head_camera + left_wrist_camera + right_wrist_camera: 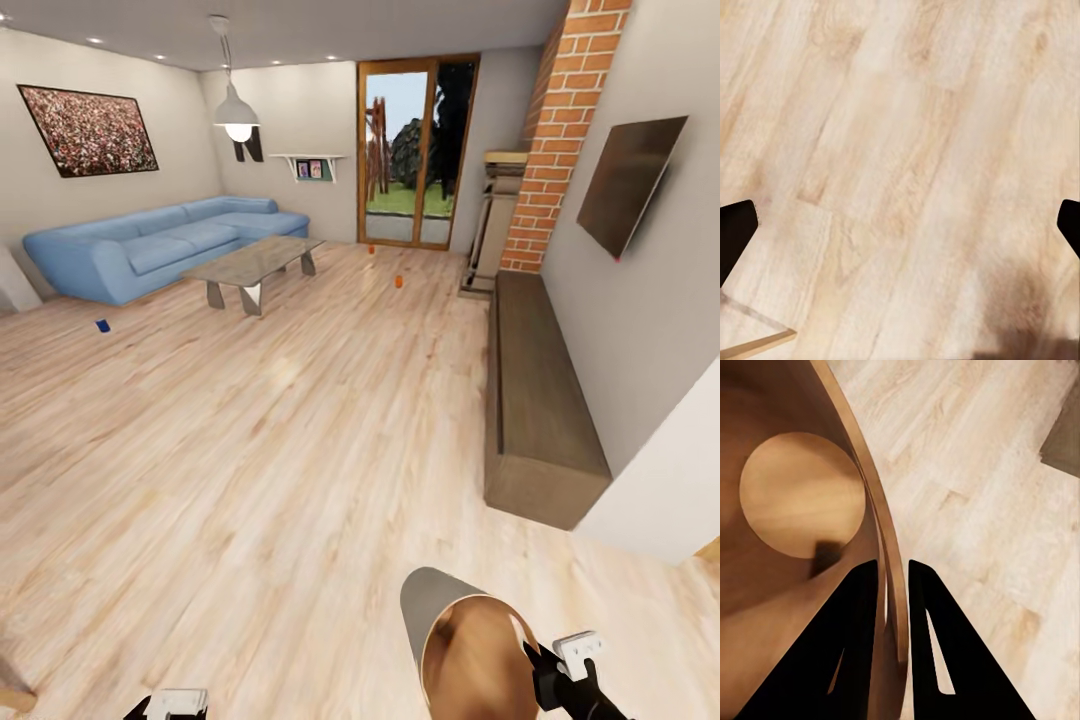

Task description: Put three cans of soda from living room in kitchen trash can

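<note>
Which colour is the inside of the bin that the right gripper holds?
Brown, wood-toned; the bin shows it best in the right wrist view.

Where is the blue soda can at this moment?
In the head view, the blue soda can lies on the wood floor at the far left, just in front of the light-blue sofa and left of the coffee table.

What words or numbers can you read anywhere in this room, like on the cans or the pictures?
None can be read.
The blue can and the two orange cans on the floor: too small and blurred to show any label.
The big picture above the sofa: speckled pattern, no letters.
The small frames on the wall shelf: too small to tell.
The bin clamped in the right gripper: plain wood-toned inside, no writing.
</note>
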Controlling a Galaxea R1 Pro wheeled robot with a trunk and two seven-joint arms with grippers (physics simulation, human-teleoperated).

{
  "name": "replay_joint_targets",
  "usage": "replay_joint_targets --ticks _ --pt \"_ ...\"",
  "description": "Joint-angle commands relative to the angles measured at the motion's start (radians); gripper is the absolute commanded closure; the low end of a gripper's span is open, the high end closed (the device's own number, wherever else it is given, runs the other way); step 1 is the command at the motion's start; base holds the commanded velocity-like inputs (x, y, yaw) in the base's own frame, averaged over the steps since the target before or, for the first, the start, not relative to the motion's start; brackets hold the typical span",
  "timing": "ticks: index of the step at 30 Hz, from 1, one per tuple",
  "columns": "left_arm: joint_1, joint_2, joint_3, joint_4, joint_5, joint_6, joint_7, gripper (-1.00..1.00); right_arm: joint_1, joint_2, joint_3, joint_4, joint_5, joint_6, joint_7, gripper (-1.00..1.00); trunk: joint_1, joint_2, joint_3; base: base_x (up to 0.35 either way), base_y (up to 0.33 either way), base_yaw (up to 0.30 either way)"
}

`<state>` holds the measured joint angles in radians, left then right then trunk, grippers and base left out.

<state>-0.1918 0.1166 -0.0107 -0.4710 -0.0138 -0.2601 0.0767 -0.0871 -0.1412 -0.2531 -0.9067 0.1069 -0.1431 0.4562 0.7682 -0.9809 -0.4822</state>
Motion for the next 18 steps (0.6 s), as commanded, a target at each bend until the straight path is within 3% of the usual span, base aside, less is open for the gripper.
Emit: replay_joint_targets --ticks 1,18 --pt "0.0 0.0 0.0 0.0 0.0 0.0 0.0 -1.0 0.0 0.0 0.0 -0.001 -0.008 0.0 0.006 1.0 0.0 0.0 0.0 0.262 0.0 0.248" --pt "0.0 0.0 0.0 0.0 0.0 -0.001 0.0 -1.0 0.0 0.0 0.001 0.002 -0.009 0.0 0.006 1.0 0.0 0.0 0.0 0.263 0.0 0.248"
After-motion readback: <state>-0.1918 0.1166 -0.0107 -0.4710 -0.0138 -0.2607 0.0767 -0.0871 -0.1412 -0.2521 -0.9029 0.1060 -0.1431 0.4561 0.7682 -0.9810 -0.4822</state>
